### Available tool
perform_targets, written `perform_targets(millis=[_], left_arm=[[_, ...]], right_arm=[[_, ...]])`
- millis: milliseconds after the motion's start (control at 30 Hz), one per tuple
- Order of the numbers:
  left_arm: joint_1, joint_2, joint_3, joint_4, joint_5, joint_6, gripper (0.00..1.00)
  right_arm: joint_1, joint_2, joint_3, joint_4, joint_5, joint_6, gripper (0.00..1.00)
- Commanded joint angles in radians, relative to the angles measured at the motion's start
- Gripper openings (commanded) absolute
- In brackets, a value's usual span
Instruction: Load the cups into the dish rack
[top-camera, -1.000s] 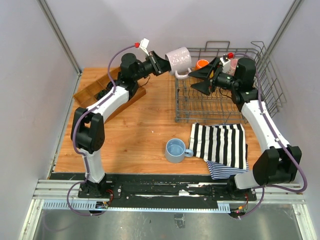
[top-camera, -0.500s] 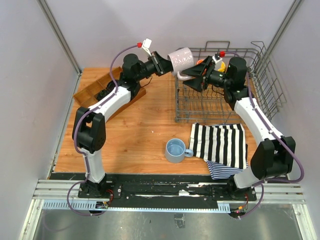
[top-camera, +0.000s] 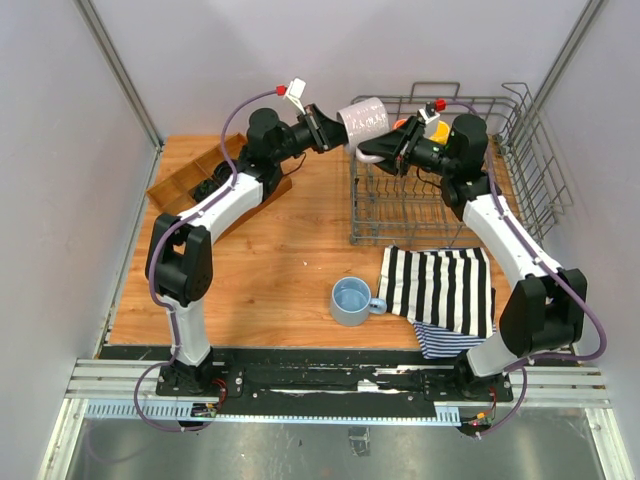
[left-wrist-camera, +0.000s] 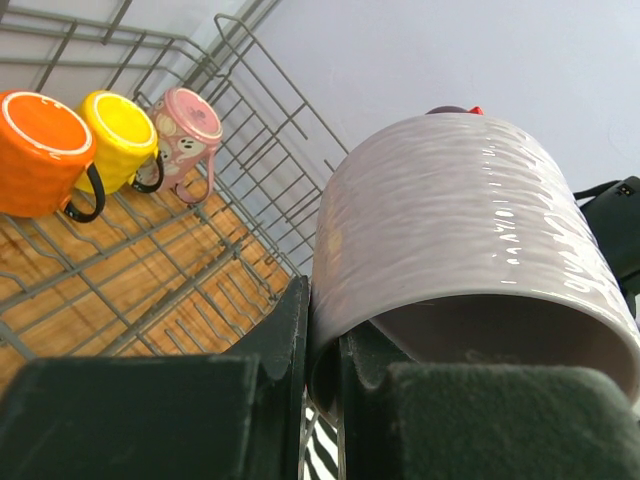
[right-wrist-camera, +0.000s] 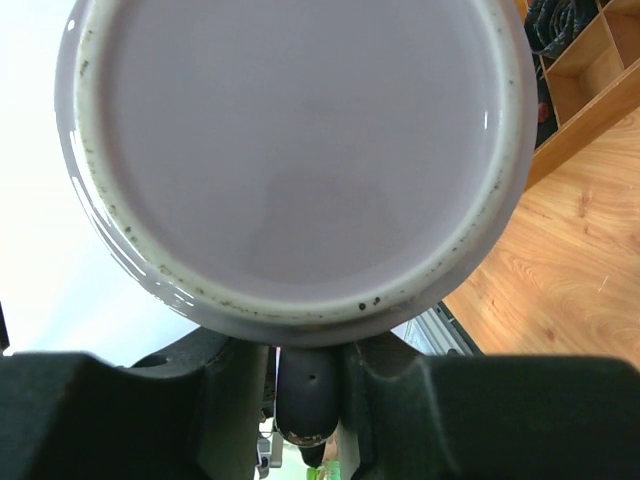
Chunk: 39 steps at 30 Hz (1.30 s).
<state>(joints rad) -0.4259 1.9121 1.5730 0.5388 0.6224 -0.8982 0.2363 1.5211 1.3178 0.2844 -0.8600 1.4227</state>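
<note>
A grey cup (top-camera: 362, 118) hangs in the air at the far-left corner of the dish rack (top-camera: 354, 205), lying on its side. My left gripper (top-camera: 330, 128) is shut on its rim (left-wrist-camera: 322, 320), one finger inside the cup and one outside. My right gripper (top-camera: 372, 152) is closing on the cup's handle (right-wrist-camera: 310, 395), just under the cup's base (right-wrist-camera: 300, 150). An orange cup (left-wrist-camera: 40, 150), a yellow cup (left-wrist-camera: 118, 135) and a pink cup (left-wrist-camera: 188, 125) stand upside down in the dish rack (left-wrist-camera: 230, 200). A light blue cup (top-camera: 352, 300) stands upright on the table.
A black-and-white striped towel (top-camera: 440, 290) lies in front of the rack, beside the blue cup. A compartmented wooden tray (top-camera: 185, 180) sits at the back left. Tall wire sides (top-camera: 530, 150) ring the rack on the right.
My right gripper has swung left from over the rack to the grey cup and is closing on its handle. My left arm has carried the cup slightly right.
</note>
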Motion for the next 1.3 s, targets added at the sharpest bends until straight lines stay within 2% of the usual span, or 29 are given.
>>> perform_targets(millis=[0, 267, 367, 433, 533, 567, 600, 667, 733, 767, 1033, 1167, 1267], left_arm=[[-0.012, -0.043, 0.024, 0.095, 0.012, 0.012, 0.0], [-0.013, -0.016, 0.059, 0.042, 0.018, 0.019, 0.0], [-0.013, -0.012, 0.064, 0.033, 0.016, 0.022, 0.01], [-0.013, -0.009, 0.064, 0.033, 0.015, 0.019, 0.01], [-0.012, -0.008, 0.066, 0.027, 0.017, 0.023, 0.01], [-0.012, -0.008, 0.067, 0.016, 0.014, 0.028, 0.03], [-0.011, -0.01, 0.069, -0.005, 0.011, 0.035, 0.1], [-0.011, -0.016, 0.071, -0.031, 0.0, 0.052, 0.3], [-0.01, -0.021, 0.073, -0.06, -0.009, 0.068, 0.44], [-0.01, -0.023, 0.072, -0.069, -0.012, 0.075, 0.48], [-0.001, -0.031, 0.041, -0.108, -0.02, 0.091, 0.56], [0.019, -0.06, -0.005, -0.11, -0.013, 0.086, 0.64], [0.029, -0.089, -0.055, -0.095, -0.006, 0.085, 0.75]], right_arm=[[0.03, 0.016, -0.001, 0.083, 0.018, 0.02, 0.27], [0.058, 0.043, 0.026, 0.082, -0.017, 0.025, 0.23], [0.06, 0.037, 0.02, 0.078, -0.014, 0.023, 0.15], [0.058, 0.039, 0.019, 0.076, -0.01, 0.025, 0.04], [0.059, 0.038, 0.015, 0.077, 0.001, 0.023, 0.01], [0.059, 0.034, 0.012, 0.075, 0.007, 0.017, 0.01], [0.059, 0.026, 0.007, 0.07, 0.019, 0.009, 0.01], [0.055, 0.009, 0.003, 0.051, 0.043, -0.018, 0.01], [0.051, 0.0, 0.013, 0.021, 0.051, -0.049, 0.01], [0.049, -0.003, 0.014, 0.018, 0.057, -0.056, 0.01], [0.018, -0.04, 0.002, 0.037, 0.108, -0.097, 0.01], [-0.038, -0.057, -0.006, 0.02, 0.12, -0.125, 0.01], [-0.083, -0.058, -0.003, -0.006, 0.118, -0.154, 0.01]])
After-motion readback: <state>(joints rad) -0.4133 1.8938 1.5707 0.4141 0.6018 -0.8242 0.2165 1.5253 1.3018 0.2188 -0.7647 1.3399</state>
